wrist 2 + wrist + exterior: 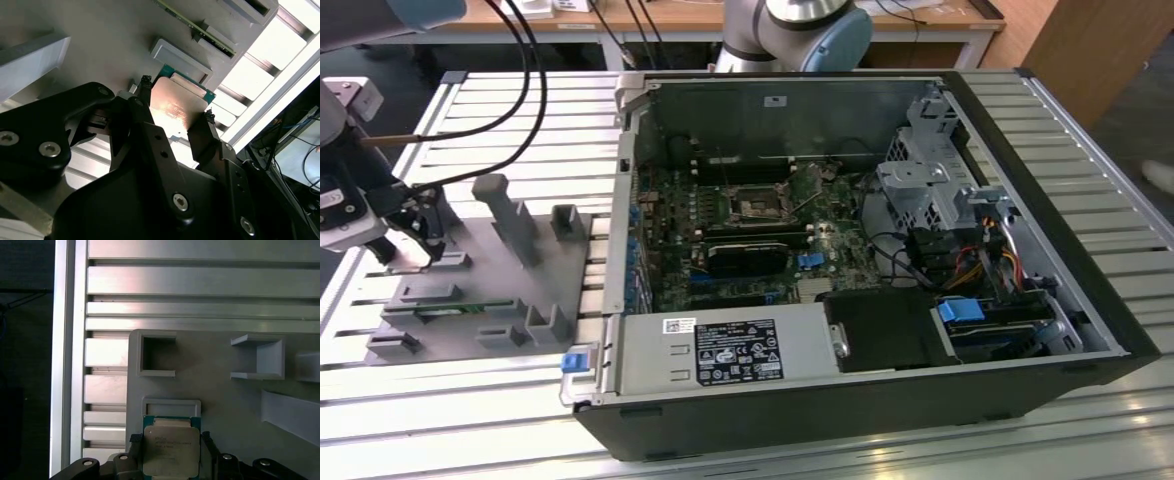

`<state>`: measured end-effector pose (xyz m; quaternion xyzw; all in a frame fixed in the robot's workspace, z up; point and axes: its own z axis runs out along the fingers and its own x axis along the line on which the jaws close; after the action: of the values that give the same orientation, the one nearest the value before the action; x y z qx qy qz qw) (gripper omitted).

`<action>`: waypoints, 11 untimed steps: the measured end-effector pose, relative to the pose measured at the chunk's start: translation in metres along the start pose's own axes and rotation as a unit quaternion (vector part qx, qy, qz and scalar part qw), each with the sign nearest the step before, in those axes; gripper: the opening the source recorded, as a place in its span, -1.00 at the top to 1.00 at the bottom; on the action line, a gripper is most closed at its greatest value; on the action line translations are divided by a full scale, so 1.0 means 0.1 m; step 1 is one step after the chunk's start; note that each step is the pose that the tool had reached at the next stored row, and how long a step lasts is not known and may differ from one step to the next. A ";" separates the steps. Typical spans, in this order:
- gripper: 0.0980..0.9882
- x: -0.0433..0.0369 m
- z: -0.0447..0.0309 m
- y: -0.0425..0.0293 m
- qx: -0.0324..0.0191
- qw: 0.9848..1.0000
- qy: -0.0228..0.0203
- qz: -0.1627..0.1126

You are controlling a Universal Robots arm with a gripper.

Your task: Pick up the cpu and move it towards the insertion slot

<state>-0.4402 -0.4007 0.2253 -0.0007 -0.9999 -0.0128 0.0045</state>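
Observation:
The cpu, a flat square chip with a shiny metal top and a green rim, sits between my gripper's black fingertips. They press on two opposite edges, so the gripper is shut on it. The chip hangs just over a grey fixture plate, beside a shallow rectangular frame. In the exterior view my gripper is at the far left over that plate. The insertion slot, a dark square socket in a metal frame, lies on the green board inside the open computer case, well to the exterior view's right.
Upright grey blocks and pockets stand on the fixture plate. The black computer case has tall walls, a power supply, drive cages and cables. Everything rests on a slatted aluminium table. Black cables hang at the back left.

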 end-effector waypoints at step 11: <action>0.00 0.000 -0.029 0.006 0.001 1.000 0.000 0.000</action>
<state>-0.4402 -0.4002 0.2282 -0.0007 -0.9999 -0.0114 0.0047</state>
